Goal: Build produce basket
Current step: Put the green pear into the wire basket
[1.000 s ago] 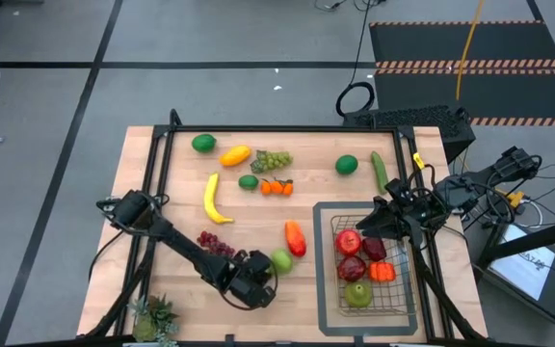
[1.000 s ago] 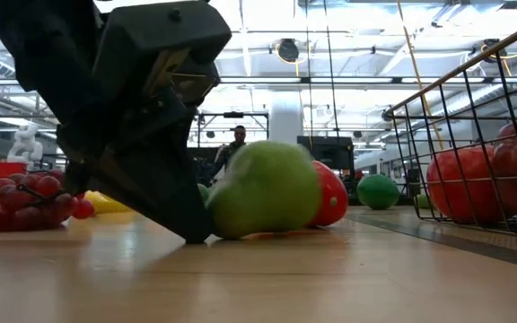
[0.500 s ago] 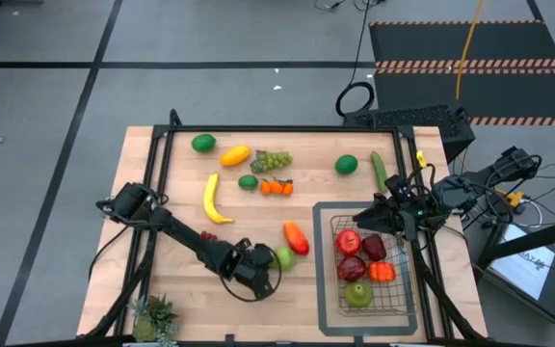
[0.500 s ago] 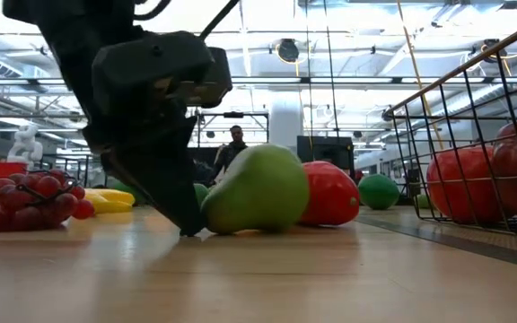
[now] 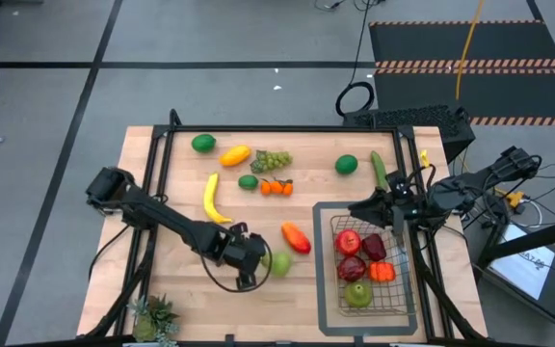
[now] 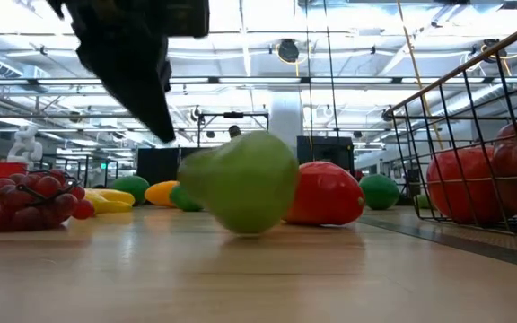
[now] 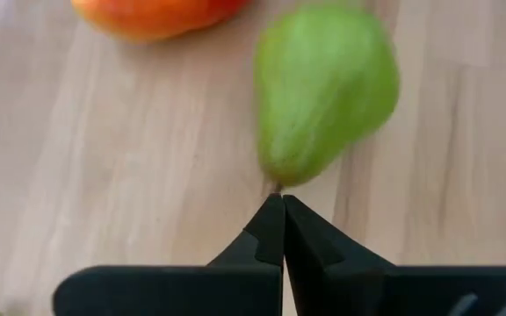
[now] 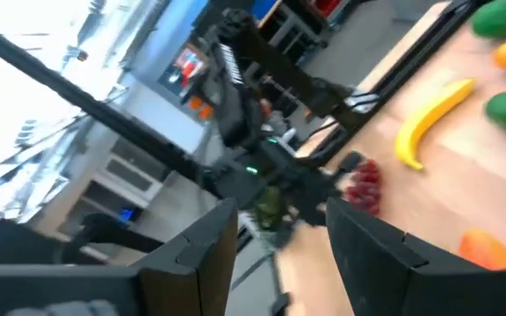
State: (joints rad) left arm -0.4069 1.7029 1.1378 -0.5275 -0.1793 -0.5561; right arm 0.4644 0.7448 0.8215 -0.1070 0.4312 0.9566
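Note:
A green pear lies on its side on the wooden table, next to a red-orange mango. My left gripper is shut. Its tips stand just above and beside the pear's narrow end, with a gap showing in the low view. The wire basket at the near right holds red apples, a green one and an orange piece. My right gripper hangs open above the basket's far left corner, with nothing between its fingers.
Loose produce lies farther back: banana, red grapes, limes, yellow mango, green grapes, oranges, cucumber. A potted plant stands at the near left corner. A grey tray lies under the basket.
My left gripper has risen off the table and gone toward the far edge, rolling as it went; its shut tips have come away from the pear. The pear has stayed on the table but rocked and turned. My right gripper has swung slightly toward the left.

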